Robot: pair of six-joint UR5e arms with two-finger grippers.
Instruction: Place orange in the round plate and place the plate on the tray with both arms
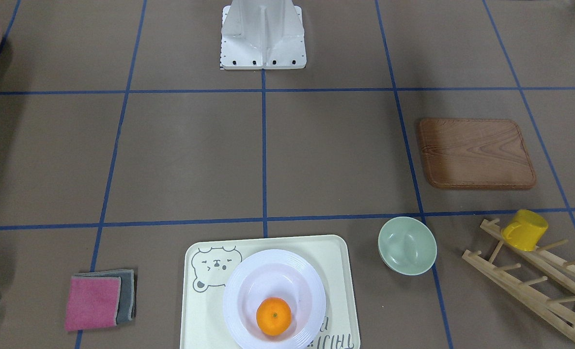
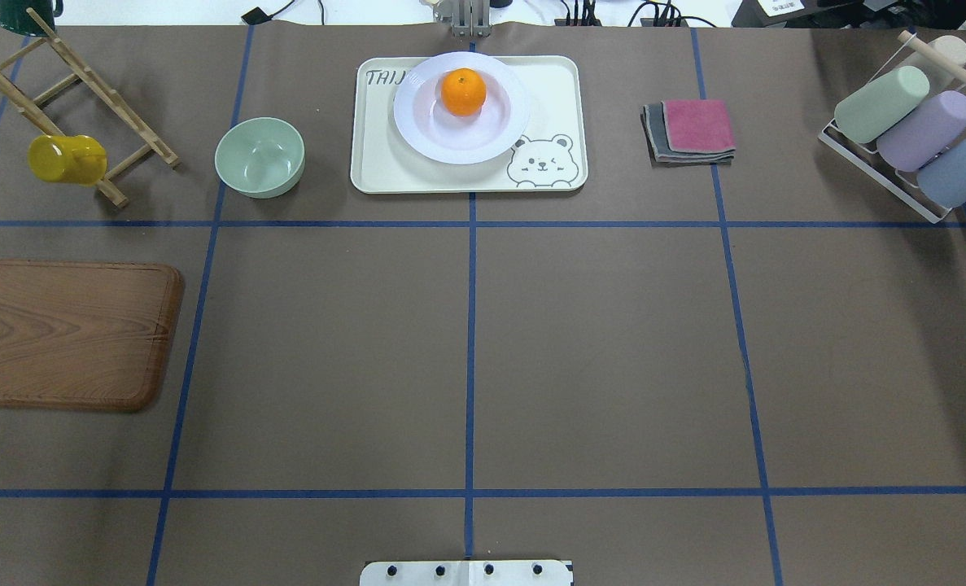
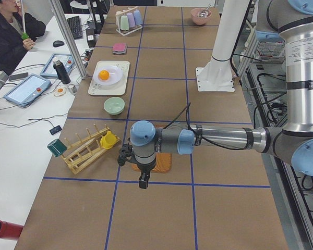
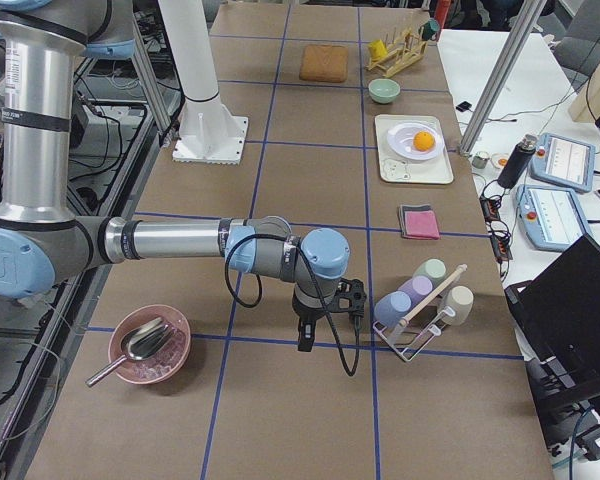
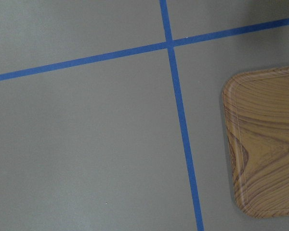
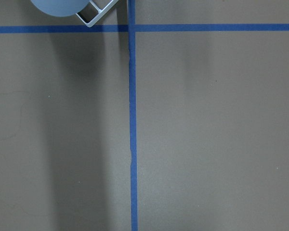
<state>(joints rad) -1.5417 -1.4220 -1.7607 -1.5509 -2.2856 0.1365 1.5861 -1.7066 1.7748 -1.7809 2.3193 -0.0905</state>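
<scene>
The orange (image 2: 462,91) lies in the white round plate (image 2: 450,140), and the plate rests on the cream bear tray (image 2: 369,159) at the table's far middle. The front-facing view shows the same: orange (image 1: 273,316), plate (image 1: 277,271), tray (image 1: 335,261). Neither arm reaches them. My left gripper (image 3: 142,180) hangs over the table by the wooden board, seen only from the side, so I cannot tell if it is open or shut. My right gripper (image 4: 303,341) hangs near the cup rack, and I cannot tell its state either. Both wrist views show no fingers.
A pale green bowl (image 2: 260,156) sits left of the tray, folded pink and grey cloths (image 2: 690,130) to its right. The wooden board (image 2: 67,332), a peg rack with a yellow mug (image 2: 66,159), a cup rack (image 2: 910,134) and a pink bowl (image 4: 150,345) stand around. A person (image 3: 10,31) sits at a side desk.
</scene>
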